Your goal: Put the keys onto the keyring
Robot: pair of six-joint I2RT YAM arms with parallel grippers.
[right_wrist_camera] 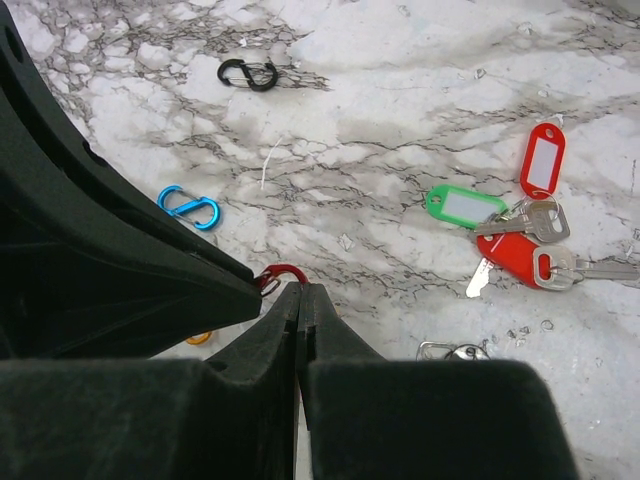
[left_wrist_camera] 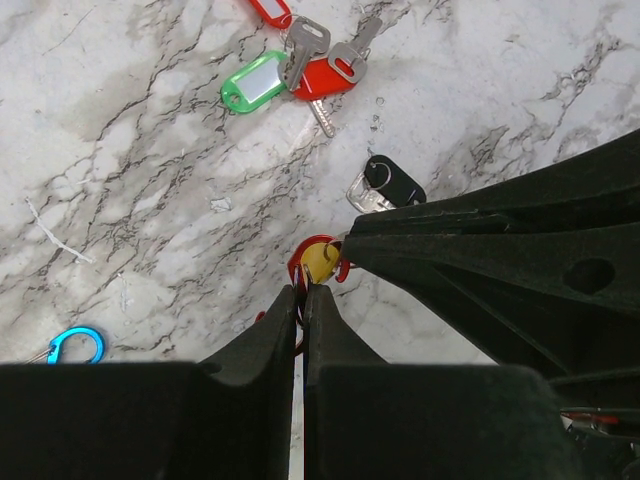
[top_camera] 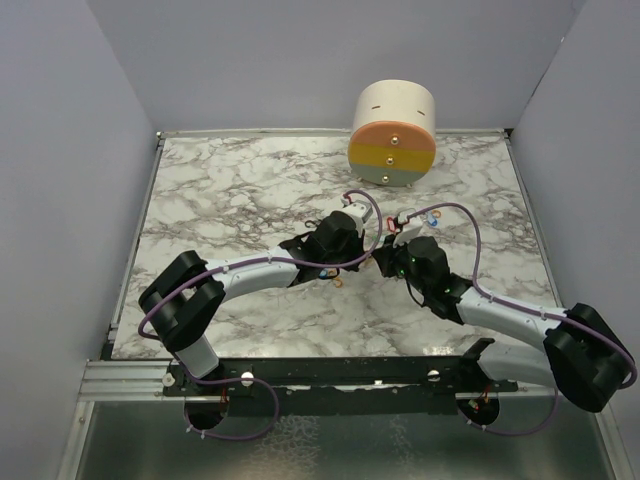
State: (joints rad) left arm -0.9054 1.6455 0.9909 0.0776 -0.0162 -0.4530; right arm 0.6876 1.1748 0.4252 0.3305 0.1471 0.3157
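Left gripper (left_wrist_camera: 300, 298) pinched closed, yellow key (left_wrist_camera: 320, 262) at its tips

No legible text, labels or numbers anywhere.

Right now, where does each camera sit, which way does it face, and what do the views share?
Top external: above and behind the bases, looking down on the marble table; left arm and right arm show.
Left wrist: on that arm, facing the tabletop; left gripper shows, shut.
Right wrist: on that arm, facing the tabletop; right gripper shows, shut.
Shared: both wrist views hold the green tag.
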